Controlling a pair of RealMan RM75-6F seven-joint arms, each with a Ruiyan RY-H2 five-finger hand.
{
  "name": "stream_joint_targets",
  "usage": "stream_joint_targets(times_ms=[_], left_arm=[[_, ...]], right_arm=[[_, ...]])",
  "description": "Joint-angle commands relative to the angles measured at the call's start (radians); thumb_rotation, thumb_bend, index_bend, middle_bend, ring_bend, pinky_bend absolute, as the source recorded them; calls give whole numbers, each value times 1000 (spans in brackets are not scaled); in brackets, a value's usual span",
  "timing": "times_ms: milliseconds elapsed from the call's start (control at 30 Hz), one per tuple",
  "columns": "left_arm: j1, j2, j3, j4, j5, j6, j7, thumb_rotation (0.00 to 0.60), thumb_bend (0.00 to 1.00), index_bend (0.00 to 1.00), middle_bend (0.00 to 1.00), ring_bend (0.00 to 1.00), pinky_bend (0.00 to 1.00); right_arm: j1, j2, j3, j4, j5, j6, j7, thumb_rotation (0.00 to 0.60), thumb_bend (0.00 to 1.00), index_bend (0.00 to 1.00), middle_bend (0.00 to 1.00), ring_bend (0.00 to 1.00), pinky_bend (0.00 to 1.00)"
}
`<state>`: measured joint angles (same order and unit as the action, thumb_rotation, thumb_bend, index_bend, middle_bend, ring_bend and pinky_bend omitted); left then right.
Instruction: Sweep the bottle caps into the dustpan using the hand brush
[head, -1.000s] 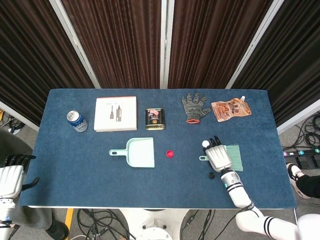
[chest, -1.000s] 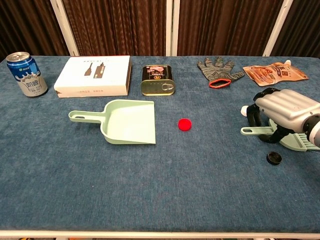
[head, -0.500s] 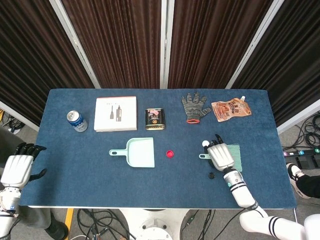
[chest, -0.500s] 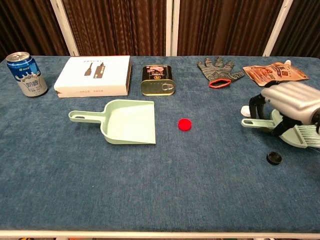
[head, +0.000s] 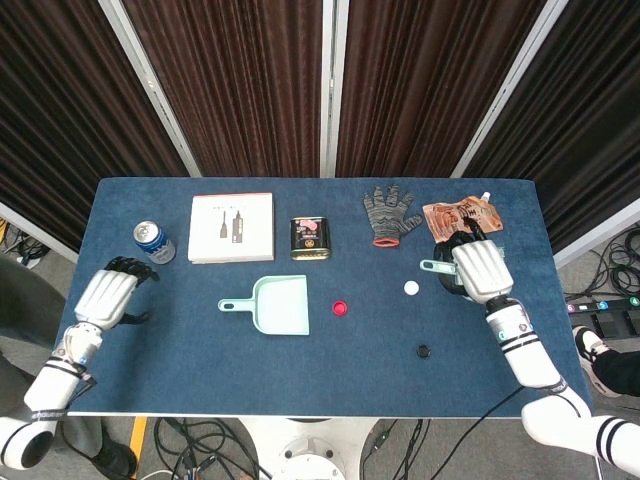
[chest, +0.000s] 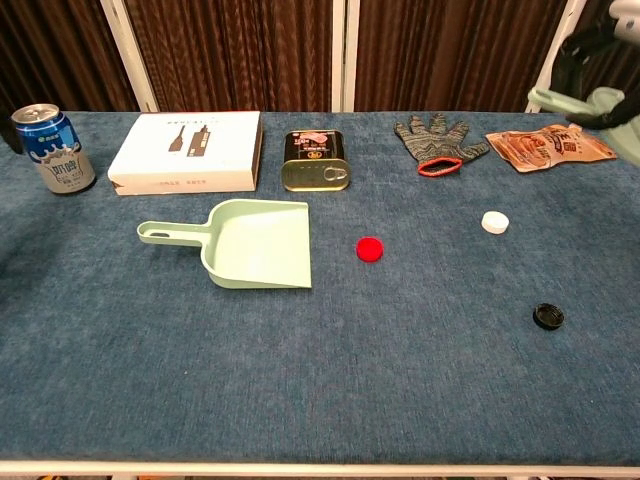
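Three bottle caps lie loose on the blue table (head: 180, 370), listed with the rest from frame left to frame right.

Left hand (head: 106, 294): lower left of the head view, over the table edge, fingers curled, nothing in them; only its fingertips show at the left edge of the chest view.

Dustpan (chest: 250, 243): centre-left, mint green, handle to the left, open mouth toward the caps.

Red cap (chest: 370, 249): just right of the dustpan mouth, nearest it.

White cap (chest: 494, 222): right of centre, well apart from the red one.

Black cap (chest: 547, 317): lower right, farthest from the pan.

Right hand (head: 478, 270): upper right, raised off the table, wrapped around the hand brush (chest: 600, 103); only the mint handle end and part of the head show.

Handling note, as judgement: lower the bristles to the cloth on the far right side of the white cap, then draw leftward in one shallow stroke, collecting red on the way. The pan is unheld; steadying its handle with the idle hand would stop it sliding.
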<state>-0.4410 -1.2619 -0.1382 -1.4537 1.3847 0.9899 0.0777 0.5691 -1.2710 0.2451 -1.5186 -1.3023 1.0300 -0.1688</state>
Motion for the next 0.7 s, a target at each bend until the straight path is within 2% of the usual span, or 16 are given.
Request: stream_joint_targets(times_ms=[33,333,700], left_arm=[[-76,-76,-19,27,-82,-97,62,600,187,362,302,229,210],[-169,-215,-20,65,-215,-174,212,600,202,357,312,232,235],[-220,-314,-5,49,-339,-131,401,600,216,384,378,268,242]], right_arm=[[4,9,5,-5,2,9,8,600,573,693,640,273,85],[-1,3,-16,16,11,17,29,600,573,694,640,273,85],[-8,-2,-38,42,18,14,66,600,573,695,640,273,86]])
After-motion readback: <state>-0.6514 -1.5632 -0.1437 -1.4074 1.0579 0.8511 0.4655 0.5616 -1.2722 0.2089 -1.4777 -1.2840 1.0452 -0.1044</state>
